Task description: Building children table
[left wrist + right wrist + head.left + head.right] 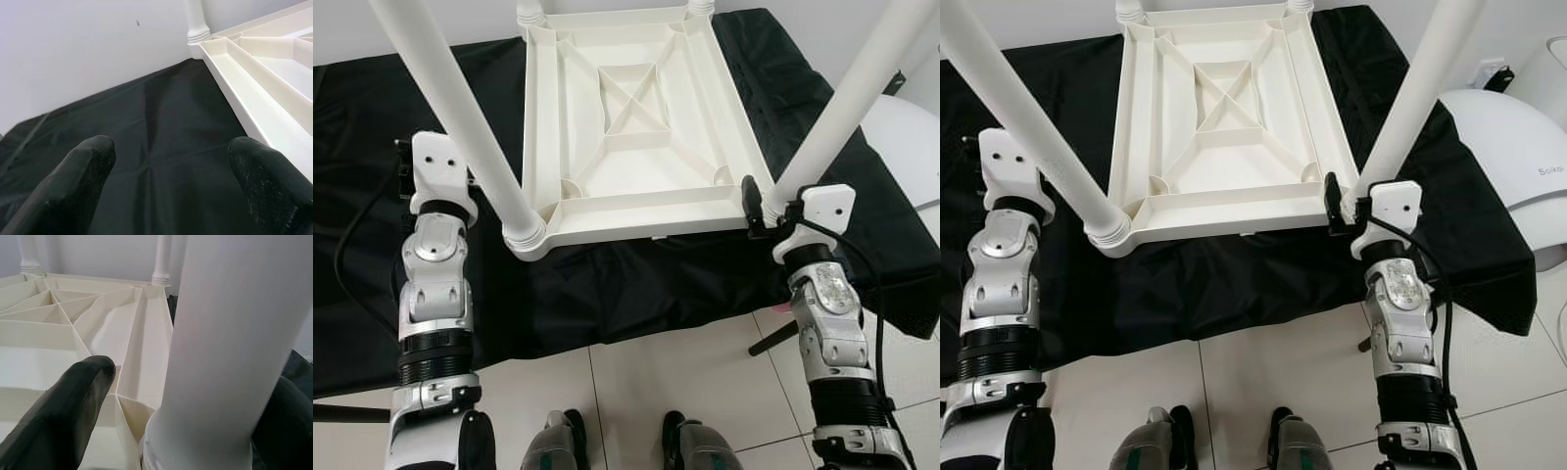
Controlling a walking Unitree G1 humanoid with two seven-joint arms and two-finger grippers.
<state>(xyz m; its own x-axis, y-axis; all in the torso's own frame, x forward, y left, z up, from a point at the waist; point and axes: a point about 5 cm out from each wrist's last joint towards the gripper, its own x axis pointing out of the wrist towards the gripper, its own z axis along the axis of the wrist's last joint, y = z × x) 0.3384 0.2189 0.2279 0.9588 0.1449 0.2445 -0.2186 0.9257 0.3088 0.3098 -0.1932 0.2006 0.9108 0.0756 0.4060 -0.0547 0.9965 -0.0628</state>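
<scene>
Tabletop (626, 127), upside down on black cloth (636, 284). Right gripper (181, 396) open around upright near-right leg (832, 117); left gripper (171, 181) open, empty, beside near-left leg (460, 108).

Smooth plastic table (626, 127), matt cloth (636, 284)

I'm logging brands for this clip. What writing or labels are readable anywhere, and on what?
"Soike": grey lettering, cut off by the frame edge and possibly incomplete, on the white rounded appliance beside the black cloth.
No writing can be made out on the upturned table, its legs or the arms.
</scene>
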